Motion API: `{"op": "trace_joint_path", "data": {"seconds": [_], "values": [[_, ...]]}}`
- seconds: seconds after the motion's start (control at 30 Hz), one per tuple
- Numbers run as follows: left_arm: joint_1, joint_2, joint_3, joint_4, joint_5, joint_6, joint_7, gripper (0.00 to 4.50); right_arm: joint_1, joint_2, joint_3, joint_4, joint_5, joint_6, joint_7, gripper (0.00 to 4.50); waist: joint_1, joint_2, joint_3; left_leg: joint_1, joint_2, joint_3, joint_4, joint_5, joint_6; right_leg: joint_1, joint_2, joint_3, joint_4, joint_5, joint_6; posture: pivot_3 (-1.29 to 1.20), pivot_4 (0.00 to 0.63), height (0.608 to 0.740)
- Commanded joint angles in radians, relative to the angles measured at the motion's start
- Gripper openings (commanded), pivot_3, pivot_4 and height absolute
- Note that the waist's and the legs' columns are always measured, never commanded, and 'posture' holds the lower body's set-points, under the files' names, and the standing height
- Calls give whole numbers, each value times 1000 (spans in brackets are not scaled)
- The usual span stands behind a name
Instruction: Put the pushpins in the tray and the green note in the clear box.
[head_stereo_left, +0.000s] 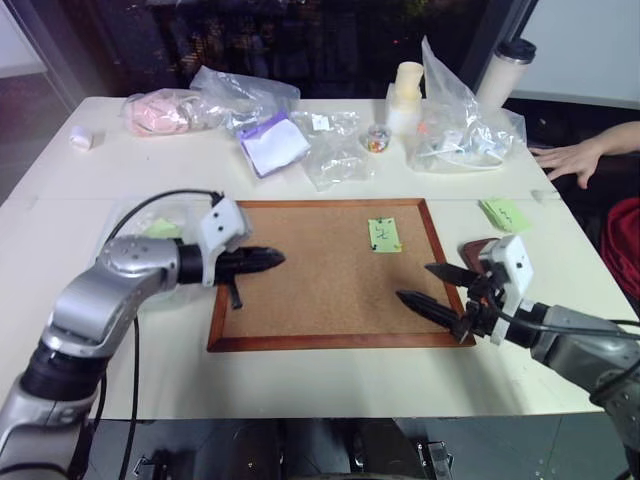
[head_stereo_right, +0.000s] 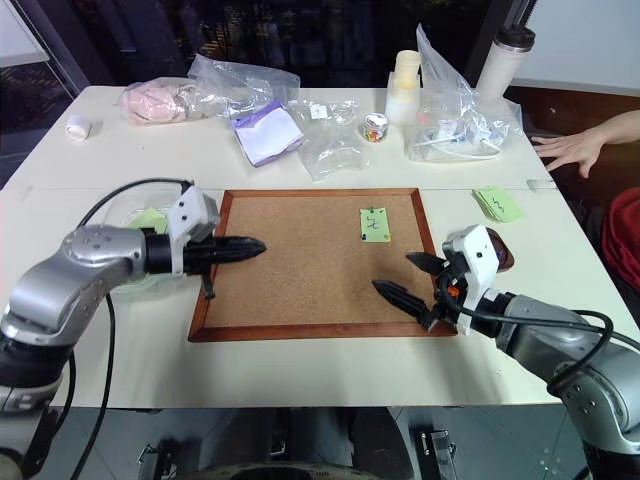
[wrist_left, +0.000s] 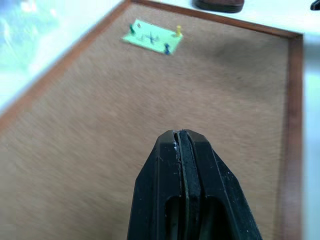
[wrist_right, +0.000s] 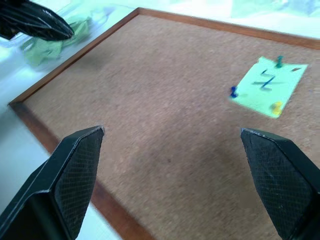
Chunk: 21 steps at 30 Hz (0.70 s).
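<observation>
The green note (head_stereo_left: 383, 234) lies on the corkboard's far right part, pinned by three pushpins (wrist_right: 233, 92): a blue one, a green one and a yellow one at its edges. The dark reddish-brown tray (head_stereo_right: 502, 256) sits just off the board's right edge, partly behind my right gripper (head_stereo_left: 414, 281). That gripper is open and empty over the board's near right corner. My left gripper (head_stereo_left: 278, 258) is shut on nothing, low over the board's left side. The clear box (head_stereo_left: 150, 226), with green paper inside, sits left of the board behind my left arm.
The wood-framed corkboard (head_stereo_left: 330, 341) fills the table's middle. A pad of green notes (head_stereo_left: 505, 213) lies right of it. A person's hand (head_stereo_left: 575, 158) rests at the far right. Plastic bags (head_stereo_left: 330, 150), a white bottle (head_stereo_left: 405, 95) and a tumbler (head_stereo_left: 505, 70) line the back.
</observation>
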Motion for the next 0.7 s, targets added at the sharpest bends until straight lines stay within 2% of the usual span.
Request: {"op": "trace_joint_path", "data": {"seconds": [0.03,0.23,0.37,0.7], "values": [[-93,-43,-85,124,41,-79,-114,65,-140,8,60,113,-105,-56,14,4500,-2,1,0,0,0,0,0,0,0,0,0,0,0,0,0,0,150,734],[-99,-159,-170,393,157,-227,-145,65,-398,126,223,456,-373,-259,39,4500,-8,3,0,-1,1,2,0,-1,2,-3,2,1,1,0,0,0,150,734],[-107,-208,-190,490,206,-283,-157,65,-533,194,292,693,-506,-388,91,4500,-4,3,0,-3,1,3,0,-1,2,-6,2,2,1,0,0,0,150,734],[-45,-217,-204,431,259,-278,-178,65,-715,305,326,1144,-670,-616,207,4500,-7,4,0,-2,1,4,1,-1,2,-4,0,1,1,0,0,0,150,734]]}}
